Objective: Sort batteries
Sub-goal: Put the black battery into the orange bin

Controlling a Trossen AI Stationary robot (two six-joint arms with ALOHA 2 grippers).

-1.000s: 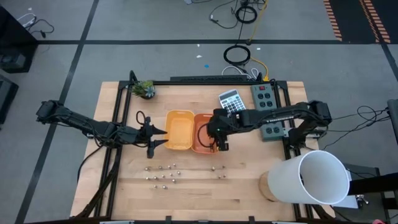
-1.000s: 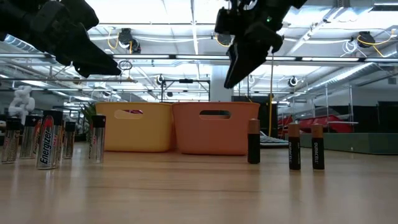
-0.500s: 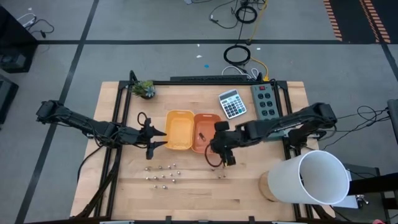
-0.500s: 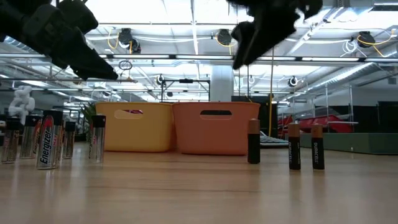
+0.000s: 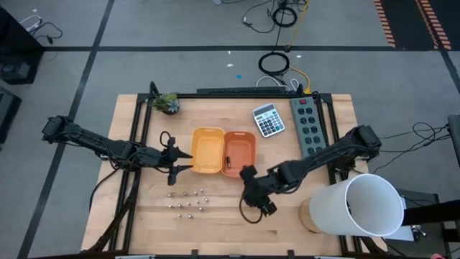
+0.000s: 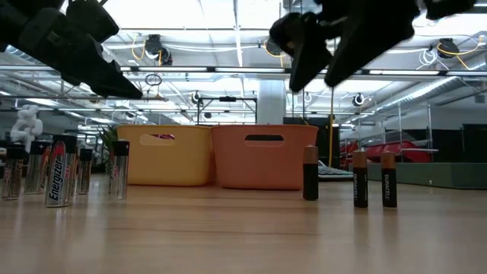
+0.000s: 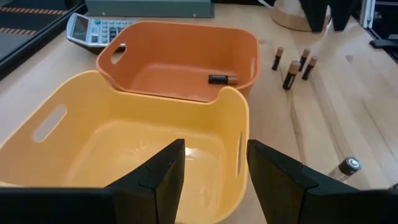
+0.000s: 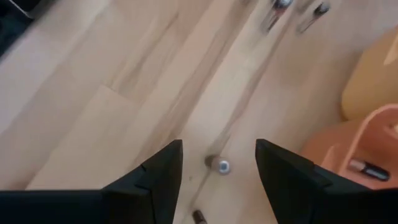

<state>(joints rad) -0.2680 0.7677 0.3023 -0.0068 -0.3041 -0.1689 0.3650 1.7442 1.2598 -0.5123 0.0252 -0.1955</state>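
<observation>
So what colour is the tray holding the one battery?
Darker orange tray, best in the left wrist view; battery lies inside.

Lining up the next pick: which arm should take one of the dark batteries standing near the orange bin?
The right. Its open gripper hangs directly over the dark batteries, one showing between its fingers in the right wrist view. The left gripper, also open, sits at the yellow bin, nearer the silver batteries.

The high view looks straight down on the whole tabletop (image 5: 144, 216); the low view sits level at its surface. The right wrist view looks down closely, the left one across the table at a slant; all four share the orange tray (image 5: 241, 151).
</observation>
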